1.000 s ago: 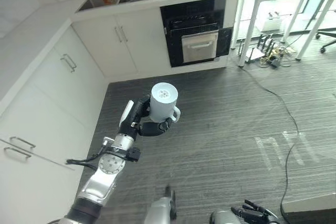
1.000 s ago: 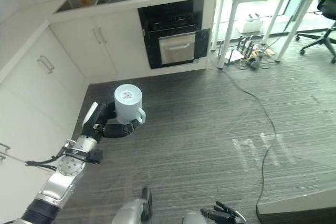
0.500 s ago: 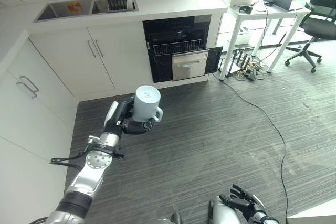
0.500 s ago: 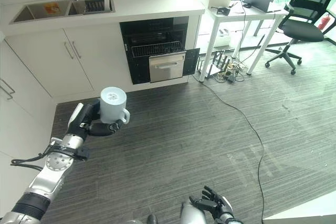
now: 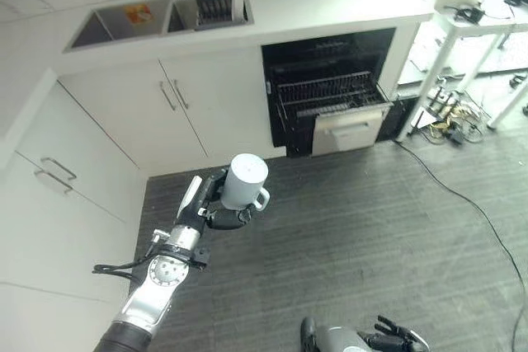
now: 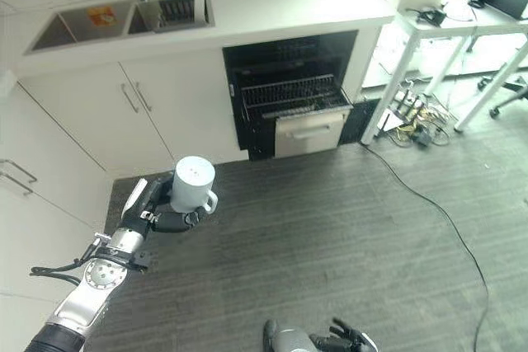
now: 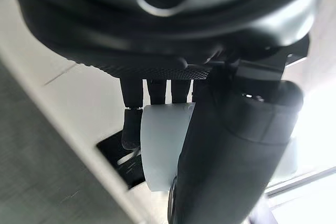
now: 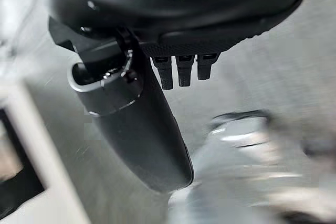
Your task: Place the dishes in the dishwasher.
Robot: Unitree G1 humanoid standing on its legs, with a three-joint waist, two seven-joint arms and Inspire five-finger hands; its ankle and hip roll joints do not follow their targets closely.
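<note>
A pale grey mug [image 5: 245, 180], its base turned up and its handle pointing right, is held above the dark grey floor with my left hand [image 5: 213, 204] shut on it. In the left wrist view the thumb [image 7: 231, 156] lies across the mug [image 7: 163, 145] and the fingers curl behind it. The dishwasher [image 5: 330, 92] stands open under the counter, its wire rack [image 6: 289, 95] pulled partway out, well beyond the mug and to its right. My right hand [image 5: 394, 339] hangs low by the floor, fingers spread and holding nothing.
White cabinets [image 5: 198, 113] run along the back and left. A sink [image 5: 157, 16] is set in the counter above them. A white table's legs [image 5: 433, 72] and a tangle of cables [image 5: 450, 125] stand at the right. One black cable [image 6: 445, 216] trails across the floor.
The whole picture has shifted, so the camera has moved; the dishwasher now shows nearer the middle. My left hand keeps its hold on the mug. The right hand stays low.
</note>
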